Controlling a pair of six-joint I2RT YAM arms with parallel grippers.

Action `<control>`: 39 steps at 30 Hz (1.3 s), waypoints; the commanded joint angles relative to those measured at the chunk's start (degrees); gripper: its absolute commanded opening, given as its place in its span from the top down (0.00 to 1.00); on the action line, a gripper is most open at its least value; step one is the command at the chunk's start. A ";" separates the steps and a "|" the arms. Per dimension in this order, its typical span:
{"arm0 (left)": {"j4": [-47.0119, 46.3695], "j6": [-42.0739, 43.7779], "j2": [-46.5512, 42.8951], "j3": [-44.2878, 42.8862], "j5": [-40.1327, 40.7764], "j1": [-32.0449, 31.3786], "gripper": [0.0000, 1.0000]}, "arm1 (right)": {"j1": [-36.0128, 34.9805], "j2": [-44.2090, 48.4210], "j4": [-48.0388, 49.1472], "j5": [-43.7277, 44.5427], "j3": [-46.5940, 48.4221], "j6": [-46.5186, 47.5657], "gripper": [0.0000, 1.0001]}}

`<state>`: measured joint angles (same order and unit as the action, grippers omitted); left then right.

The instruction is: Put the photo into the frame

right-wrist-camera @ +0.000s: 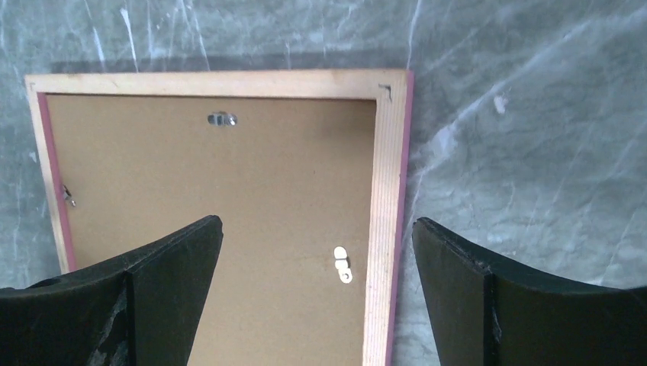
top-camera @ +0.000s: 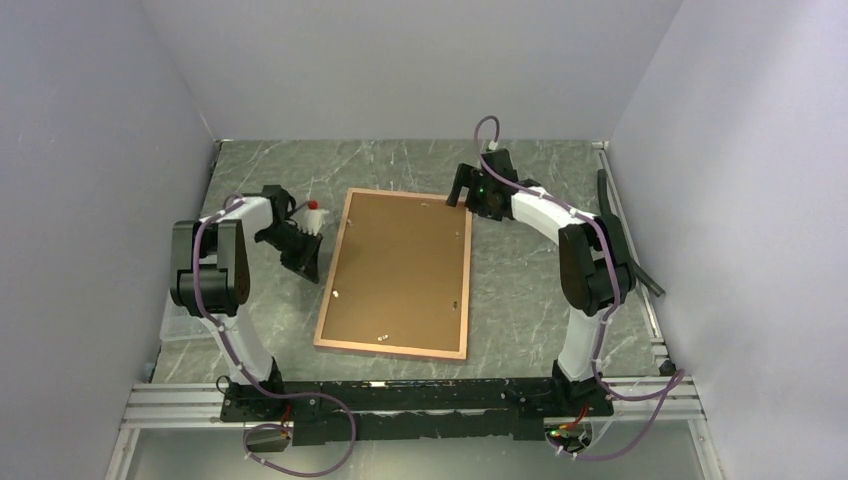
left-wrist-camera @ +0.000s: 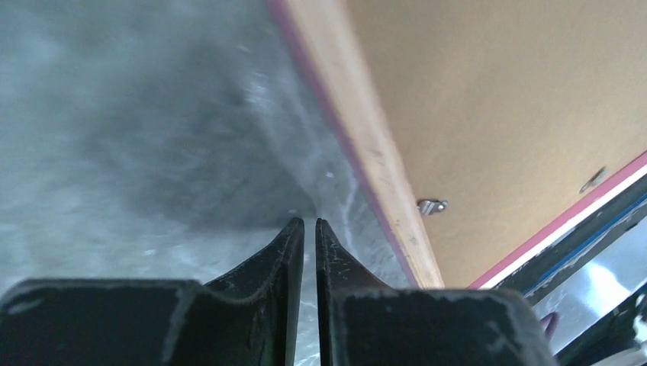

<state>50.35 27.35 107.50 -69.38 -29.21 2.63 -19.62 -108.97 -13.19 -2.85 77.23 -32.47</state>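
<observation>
frame (top-camera: 395,272) lies back-up, long axis toward tabletop's (top-camera: 520,290) far edge; right gripper (right-wrist-camera: 317,229) (wide open, empty) over its far right corner; left gripper (left-wrist-camera: 309,223) nearly shut, empty.

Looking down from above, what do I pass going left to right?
White-and-black left arm → its black left gripper → large pink-edged picture frame lying brown back up → white-and-black right arm.

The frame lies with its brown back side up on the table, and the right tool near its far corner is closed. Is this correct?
Not fully. The frame does lie back side up on the table, but the right tool is open, not closed: the right wrist view shows its two fingers standing wide apart, holding nothing.
</observation>
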 commanded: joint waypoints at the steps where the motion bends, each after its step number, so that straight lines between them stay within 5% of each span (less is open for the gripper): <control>1: -1.92 4.97 -5.53 4.86 4.09 -5.64 0.84 | -0.24 -0.75 1.34 -1.00 -2.49 -4.29 0.00; 13: -4.81 1.27 -4.80 6.02 3.12 -19.06 0.85 | -1.44 -15.13 2.06 -13.72 13.23 -7.18 0.00; 21: -3.37 -2.21 0.84 -0.43 -2.68 -30.90 0.81 | -8.14 -27.46 -5.86 -21.11 36.80 -3.50 0.00; 27: 5.04 -0.16 -1.54 -2.68 -6.62 -32.73 0.51 | -8.67 -29.12 -6.96 -23.43 39.36 -1.41 0.00; 30: 11.17 2.52 -6.01 -4.13 -7.85 -30.59 0.18 | -7.92 -27.37 -7.52 -20.72 39.11 0.45 0.00; 32: 15.62 4.15 -7.96 -6.76 -8.76 -28.38 0.06 | -7.04 -24.96 -6.72 -17.72 37.84 1.01 0.00; 36: 23.60 8.18 -8.65 -15.70 -9.88 -21.41 0.05 | -4.55 -18.36 -7.57 -11.21 35.53 1.23 0.00; 39: 20.96 6.64 -5.69 -22.39 -7.67 -13.78 0.05 | -3.41 -13.16 -11.73 -5.50 32.82 0.46 0.00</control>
<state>69.95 31.92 101.41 -83.92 -36.45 -19.53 -25.26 -134.15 -20.75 -15.53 111.81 -31.51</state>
